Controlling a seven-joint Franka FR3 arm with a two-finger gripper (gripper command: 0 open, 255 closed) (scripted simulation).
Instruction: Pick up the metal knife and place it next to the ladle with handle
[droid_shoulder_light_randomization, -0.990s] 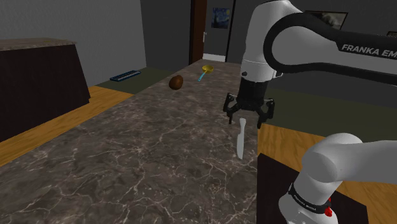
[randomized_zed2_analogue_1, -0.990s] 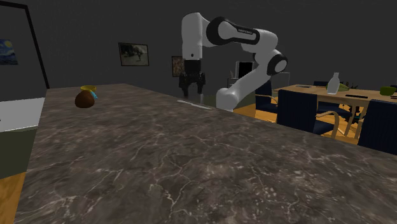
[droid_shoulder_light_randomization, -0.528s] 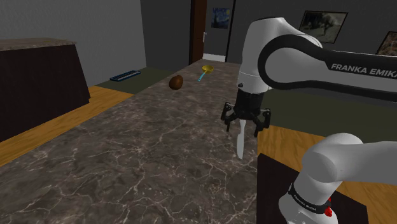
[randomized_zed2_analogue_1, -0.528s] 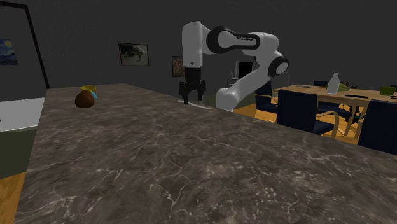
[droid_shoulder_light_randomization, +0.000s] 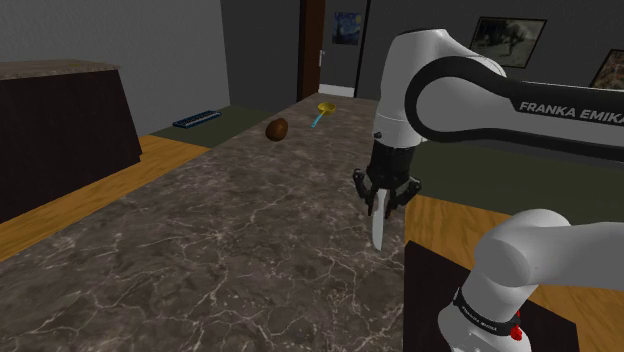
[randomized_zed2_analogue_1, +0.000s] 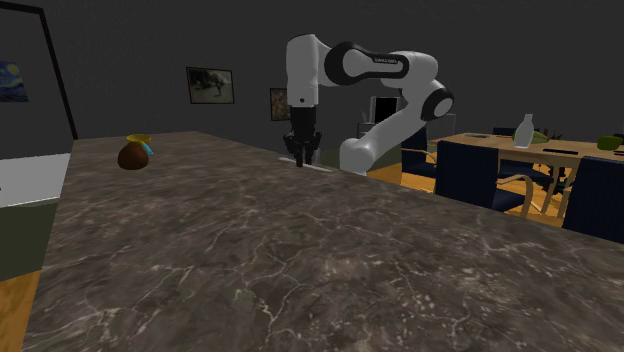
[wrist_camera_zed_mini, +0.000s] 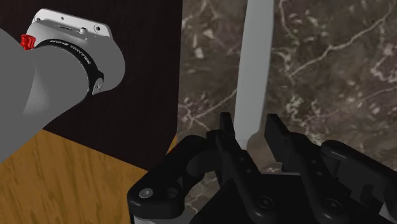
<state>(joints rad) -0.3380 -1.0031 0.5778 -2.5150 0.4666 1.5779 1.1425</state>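
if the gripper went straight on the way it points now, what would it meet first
The pale grey knife: the gripper points straight down and the knife's end sits right in its line. Just under the knife is the dark marbled countertop. Any gap left above the knife is hard to judge.

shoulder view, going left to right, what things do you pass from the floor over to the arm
flat blue thing on the floor → brown rounded thing → yellow ladle → pale knife
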